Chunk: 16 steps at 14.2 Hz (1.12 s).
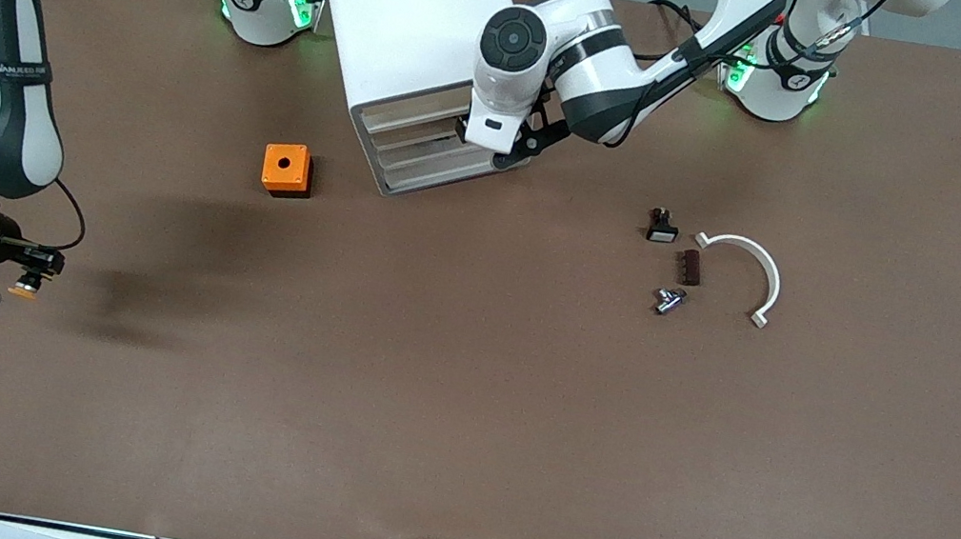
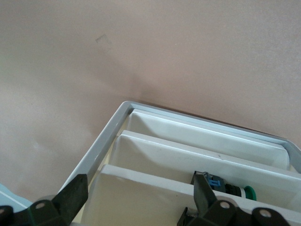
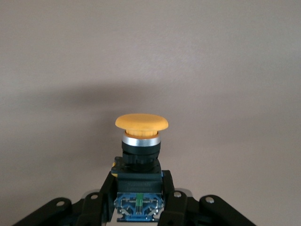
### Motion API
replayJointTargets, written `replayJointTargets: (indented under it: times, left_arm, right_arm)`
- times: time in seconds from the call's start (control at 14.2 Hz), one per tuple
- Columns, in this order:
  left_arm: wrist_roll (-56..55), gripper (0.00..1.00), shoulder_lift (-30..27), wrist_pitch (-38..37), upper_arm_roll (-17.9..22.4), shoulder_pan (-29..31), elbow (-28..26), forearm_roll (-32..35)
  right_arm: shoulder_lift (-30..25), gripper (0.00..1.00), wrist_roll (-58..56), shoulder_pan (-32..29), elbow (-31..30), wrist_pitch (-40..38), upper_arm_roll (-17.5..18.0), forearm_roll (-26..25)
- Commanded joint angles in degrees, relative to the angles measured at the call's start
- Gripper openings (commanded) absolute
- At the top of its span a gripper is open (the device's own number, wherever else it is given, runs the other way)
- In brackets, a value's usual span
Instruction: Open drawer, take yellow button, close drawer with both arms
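I see the button (image 3: 141, 141), a smooth domed orange-yellow cap on a silver ring and black body, clamped between my right gripper's (image 1: 22, 274) black fingers (image 3: 106, 197) above bare brown table at the right arm's end. My left gripper (image 2: 141, 200) is spread wide at the glossy white cabinet (image 1: 414, 18), over the drawer (image 1: 424, 106), gripping nothing.

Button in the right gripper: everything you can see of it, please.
The button has a wide, domed orange-yellow cap, a silvery collar under it, a black middle body and a bluish rear block with contacts. It looks like plastic with a metal ring. The right gripper is shut on its rear block, cap pointing away from the wrist. It is held in the air over bare table at the right arm's end, touching nothing else.
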Motion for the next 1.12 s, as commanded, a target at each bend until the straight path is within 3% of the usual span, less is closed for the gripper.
replayJointTargets:
  times: [0.0, 0.35, 0.42, 0.49, 0.56, 0.84, 1.05]
  left_arm:
    - [-2.4, 1.00, -2.6, -4.2, -0.3, 1.2, 0.7, 3.8]
    - [5.6, 1.00, -2.6, -14.0, -0.4, 11.9, 8.2, 10.1]
    - [8.7, 1.00, -2.6, -15.3, -0.4, 13.9, 9.6, 10.2]
    - [11.2, 1.00, -2.6, -16.2, -0.3, 16.1, 10.8, 10.2]
    - [13.6, 1.00, -3.2, -16.4, -0.4, 19.1, 11.8, 10.9]
    - [17.5, 1.00, -6.7, -16.6, -0.7, 27.9, 11.9, 16.1]
    - [29.6, 1.00, -9.5, -16.6, -0.7, 34.6, 11.9, 16.0]
  right_arm:
    - [1.7, 0.00, -2.1, -2.6, -2.8, 6.8, 1.5, -1.1]
    - [6.5, 0.00, -4.0, -4.7, -2.9, 13.1, 1.9, -0.2]
    - [6.5, 0.34, -3.9, -4.7, -2.7, 13.1, 2.0, 0.2]
    - [6.6, 0.78, -3.9, -4.8, -2.6, 13.1, 2.0, 0.3]
    - [7.1, 1.00, -3.9, -4.8, -2.5, 13.1, 2.0, 1.2]
    - [6.8, 1.00, -5.3, -4.4, -1.9, 12.5, 2.0, 2.5]
    - [4.4, 1.00, -5.5, -3.8, -0.8, 7.8, 2.2, 2.6]
